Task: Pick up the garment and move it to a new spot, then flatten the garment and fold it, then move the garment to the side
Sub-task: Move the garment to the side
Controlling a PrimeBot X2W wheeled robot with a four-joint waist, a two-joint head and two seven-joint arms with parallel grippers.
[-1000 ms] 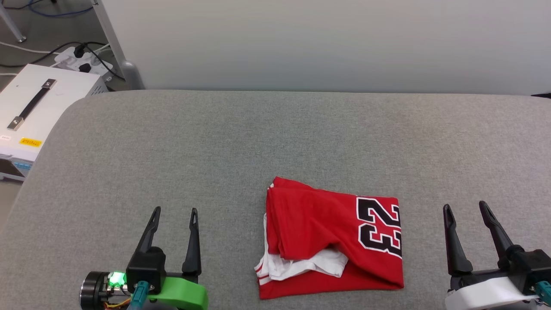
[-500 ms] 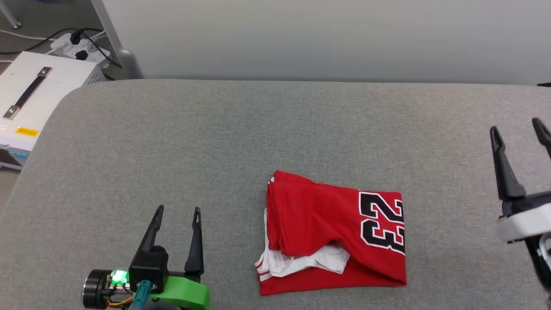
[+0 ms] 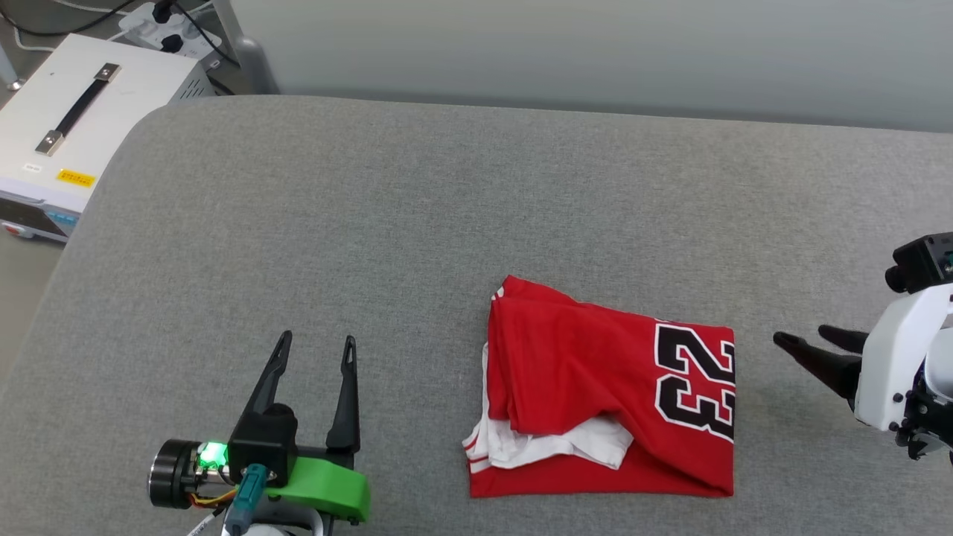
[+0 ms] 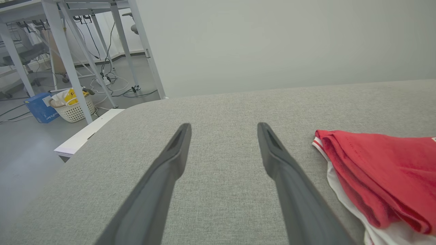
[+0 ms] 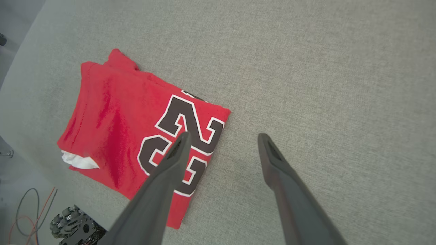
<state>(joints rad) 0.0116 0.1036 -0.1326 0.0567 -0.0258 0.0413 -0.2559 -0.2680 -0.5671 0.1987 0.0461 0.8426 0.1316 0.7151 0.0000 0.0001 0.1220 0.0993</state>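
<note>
garment (image 3: 581, 372) lies folded, left hand (image 3: 317, 339) open, empty, right hand (image 3: 800, 333) open, empty

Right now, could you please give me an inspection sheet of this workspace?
Surface: grey fabric tabletop, flat.
Job's things: red "23" T-shirt, folded, white sleeve poking out at its near edge.
Clutter: nothing seen.
Grippers: left gripper open, left of the shirt, apart; right gripper open, right of it, pointing at it, apart.
Cables: black leads at a power strip, far left.
Surroundings: white case with black handle, grey wall, white basket.
</note>
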